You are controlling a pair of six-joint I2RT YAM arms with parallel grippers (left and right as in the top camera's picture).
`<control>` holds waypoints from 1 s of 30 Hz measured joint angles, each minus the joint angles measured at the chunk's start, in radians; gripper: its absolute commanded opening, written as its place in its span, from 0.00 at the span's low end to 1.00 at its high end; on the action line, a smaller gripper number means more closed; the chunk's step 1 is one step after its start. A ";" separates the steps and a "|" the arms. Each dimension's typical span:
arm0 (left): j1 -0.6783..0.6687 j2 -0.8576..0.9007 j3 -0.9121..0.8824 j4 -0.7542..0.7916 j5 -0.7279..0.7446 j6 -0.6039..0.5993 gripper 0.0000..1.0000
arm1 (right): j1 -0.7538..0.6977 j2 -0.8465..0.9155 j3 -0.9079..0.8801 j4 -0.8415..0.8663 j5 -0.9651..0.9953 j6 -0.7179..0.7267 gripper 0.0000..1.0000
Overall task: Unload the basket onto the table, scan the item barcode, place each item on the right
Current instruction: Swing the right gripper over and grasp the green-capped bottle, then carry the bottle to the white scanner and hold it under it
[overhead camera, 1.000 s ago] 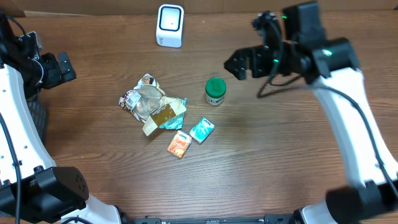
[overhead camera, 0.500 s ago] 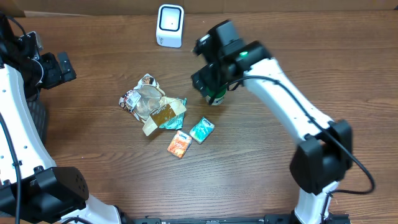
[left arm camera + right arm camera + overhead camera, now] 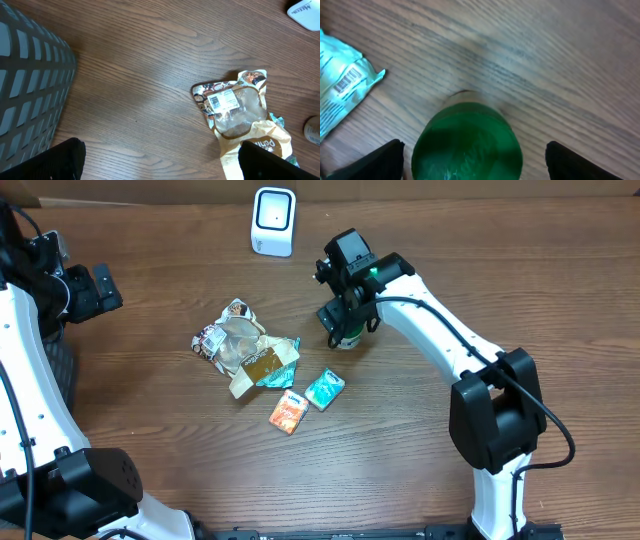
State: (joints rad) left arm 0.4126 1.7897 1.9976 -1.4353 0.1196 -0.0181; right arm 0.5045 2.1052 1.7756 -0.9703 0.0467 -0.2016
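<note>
item under inspection: green-lidded jar (image 3: 349,340), standing upright on the wooden table (image 3: 400,475), about mid-table. from overhead most of it is hidden under the right gripper (image 3: 343,323); only its near edge shows. in the right wrist view the round green lid (image 3: 467,140) fills the lower centre of the frame.

right gripper: directly above the jar, fingers spread wide apart, one on each side of the lid. a gap shows on both sides, with no contact seen and nothing gripped.

scanner (image 3: 273,220): small white unit at the far edge of the table, to the far left of the jar and well apart from it.

other items: a teal packet (image 3: 324,389) lies near and slightly left of the jar, with an orange packet (image 3: 288,412) just beside it on its near-left side. a crumpled snack wrapper (image 3: 240,345) lies further left; the left wrist view shows a white barcode label on it.

left gripper (image 3: 100,288): at the far left edge of the table, well apart from all items, fingers fully apart and empty. a grey slotted basket (image 3: 30,85) sits at the left of its wrist view.
</note>
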 measured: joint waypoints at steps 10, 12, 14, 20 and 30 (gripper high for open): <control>0.000 0.000 0.000 0.000 0.000 0.000 1.00 | -0.043 0.000 -0.072 0.029 -0.092 0.022 0.83; 0.000 0.000 0.000 0.000 0.000 0.000 1.00 | -0.043 0.000 -0.074 0.042 -0.093 0.022 0.75; 0.000 0.000 0.000 0.000 0.000 0.000 1.00 | -0.043 0.000 -0.074 0.053 -0.096 0.025 0.63; 0.000 0.000 0.000 0.000 0.000 0.000 1.00 | -0.043 0.000 -0.074 0.077 -0.097 0.068 0.38; 0.000 0.000 0.000 0.001 0.000 0.000 1.00 | -0.070 0.009 0.224 -0.222 -0.342 0.183 0.36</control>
State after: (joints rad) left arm 0.4126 1.7897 1.9976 -1.4345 0.1196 -0.0181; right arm 0.4343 2.1139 1.9999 -1.1927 -0.2951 -0.0181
